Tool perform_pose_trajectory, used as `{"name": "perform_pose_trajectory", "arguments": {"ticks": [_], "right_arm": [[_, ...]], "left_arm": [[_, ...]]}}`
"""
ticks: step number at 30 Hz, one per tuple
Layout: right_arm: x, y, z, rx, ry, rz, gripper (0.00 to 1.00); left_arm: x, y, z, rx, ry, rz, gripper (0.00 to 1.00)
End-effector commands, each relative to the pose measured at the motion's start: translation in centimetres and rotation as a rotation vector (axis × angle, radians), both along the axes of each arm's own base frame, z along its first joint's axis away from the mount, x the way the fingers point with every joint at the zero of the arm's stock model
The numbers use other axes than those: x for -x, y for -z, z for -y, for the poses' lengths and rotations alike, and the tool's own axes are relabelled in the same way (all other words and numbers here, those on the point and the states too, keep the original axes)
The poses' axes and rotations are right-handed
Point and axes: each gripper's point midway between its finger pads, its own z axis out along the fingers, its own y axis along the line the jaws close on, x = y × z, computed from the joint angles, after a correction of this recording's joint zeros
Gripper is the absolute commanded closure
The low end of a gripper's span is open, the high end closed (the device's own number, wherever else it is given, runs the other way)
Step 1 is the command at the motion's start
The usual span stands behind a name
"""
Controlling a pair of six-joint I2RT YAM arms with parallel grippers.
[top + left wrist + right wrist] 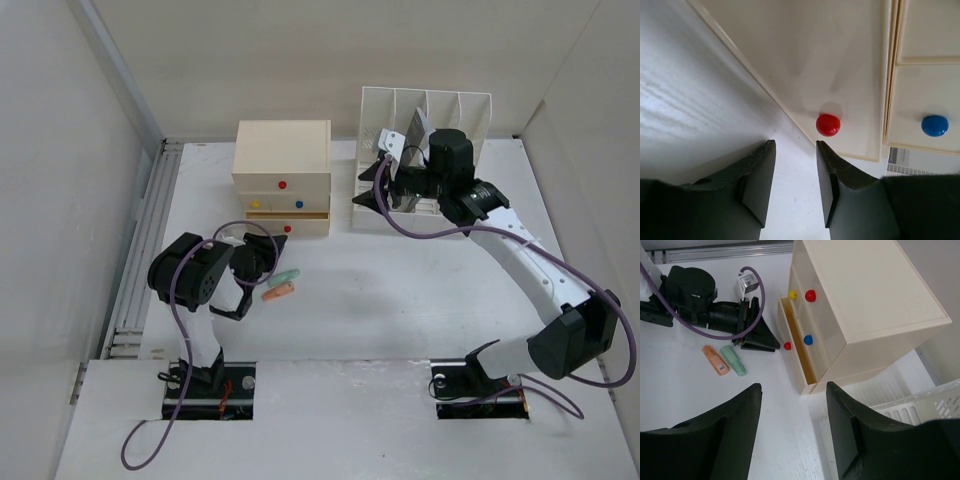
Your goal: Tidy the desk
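Note:
The desk (400, 300) is a white tabletop. On it a cream four-drawer box (282, 160) stands at the back, its bottom drawer (797, 357) pulled out a little. My left gripper (795, 145) is open low over the desk (795, 200), with nothing between its fingers and its tips just short of the drawer's red knob (828, 125). From above, the left gripper (268, 243) sits at the box's lower left corner. My right gripper (365, 188) hangs open and empty above the desk between the box and a white file rack (425, 125). A green highlighter (287, 276) and an orange one (278, 292) lie beside the left arm.
A ribbed metal rail (140, 270) runs along the left edge, and white panels wall the desk. The two middle drawers have a yellow (792, 294) and a blue (808, 340) knob, the top one a red knob (810, 295). The file rack's slotted base (920, 405) lies right of my right gripper (792, 390).

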Motion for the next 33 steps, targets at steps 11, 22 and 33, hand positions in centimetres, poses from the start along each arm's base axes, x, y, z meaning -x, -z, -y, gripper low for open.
{"name": "perform_pose_trajectory", "arguments": {"ticks": [11,22,33], "right_arm": [[0.1,-0.6,-0.1,-0.013,-0.029,0.015,0.41],[0.0,-0.5,-0.1,-0.006,-0.031,0.015,0.42],[0.1,-0.3,-0.1,-0.002,-0.031,0.007,0.42]], "left_arm": [[0.9,-17.4,-0.1,0.21,0.012,0.649,0.65],[-0.5,-19.6,0.9,0.224,0.04,0.727,0.65],[-1.5,-19.1,1.3,0.221,0.041,0.718,0.65]]}}
